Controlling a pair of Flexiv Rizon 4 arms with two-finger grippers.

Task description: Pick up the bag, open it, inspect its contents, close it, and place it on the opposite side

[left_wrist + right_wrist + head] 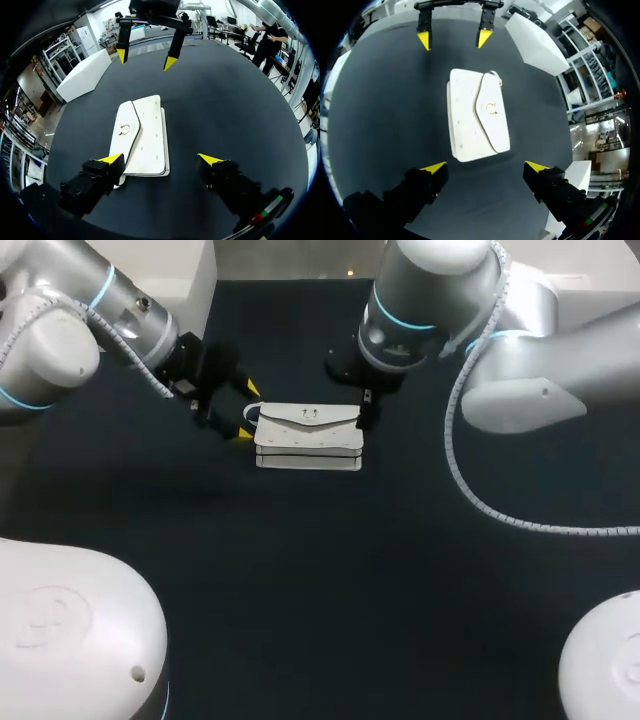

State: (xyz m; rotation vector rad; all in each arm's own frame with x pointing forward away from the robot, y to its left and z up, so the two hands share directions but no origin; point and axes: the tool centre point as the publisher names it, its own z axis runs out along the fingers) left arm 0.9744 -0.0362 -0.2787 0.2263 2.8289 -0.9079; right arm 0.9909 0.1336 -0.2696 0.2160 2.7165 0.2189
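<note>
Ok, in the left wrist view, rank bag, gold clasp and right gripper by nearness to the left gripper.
1. White bag: near end between the left gripper's fingers.
2. Gold clasp: on the bag, farther ahead.
3. Right gripper: beyond the bag's far end.

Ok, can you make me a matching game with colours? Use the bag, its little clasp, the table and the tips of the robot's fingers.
Things:
1. bag
2. clasp
3. table
4. fingertips

Colours:
A. yellow
B. dark
C. white
D. gold

Pairs: 1-C, 2-D, 3-B, 4-A.
</note>
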